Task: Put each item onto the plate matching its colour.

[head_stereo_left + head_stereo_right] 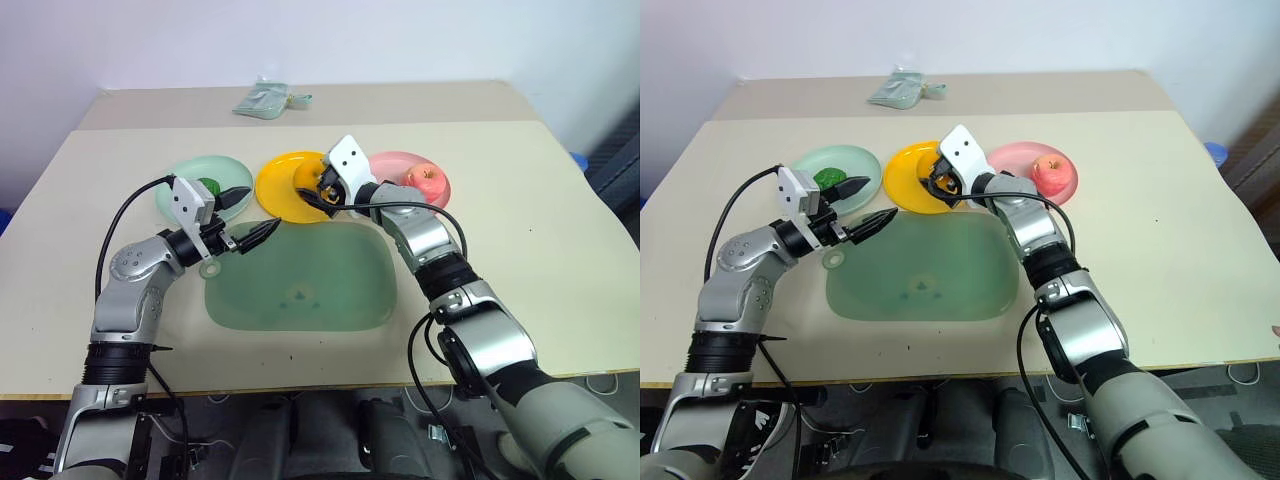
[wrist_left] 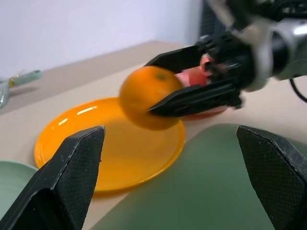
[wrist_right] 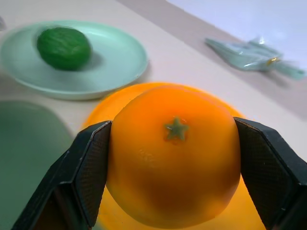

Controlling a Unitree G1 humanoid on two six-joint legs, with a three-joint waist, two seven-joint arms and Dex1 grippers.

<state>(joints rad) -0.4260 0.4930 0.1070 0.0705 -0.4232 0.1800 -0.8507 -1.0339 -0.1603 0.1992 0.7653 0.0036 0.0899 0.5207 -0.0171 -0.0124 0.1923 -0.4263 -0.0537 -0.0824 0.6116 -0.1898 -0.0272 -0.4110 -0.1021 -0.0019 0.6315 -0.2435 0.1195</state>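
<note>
I am holding the orange between the two black fingers of my right gripper, clamped at its sides with the green stem star facing my wrist camera, and it is hanging just above the yellow plate, not touching it. No brand, label or writing is showing on it or on anything nearby. The dark green bumpy lump is sitting on the mint green plate to the left, and the pink-red apple is sitting on the pink plate to the right; the three plates are lining up in a row, rims close together. My left gripper is hovering with its fingers spread wide and gripping nothing, over the far left corner of the translucent green tray, which is lying just in front of the plates with its far edge beside the yellow plate's rim. A crumpled clear wrapper is lying near the tabletop's far edge. Bare tabletop is stretching wide on the right and the left.
</note>
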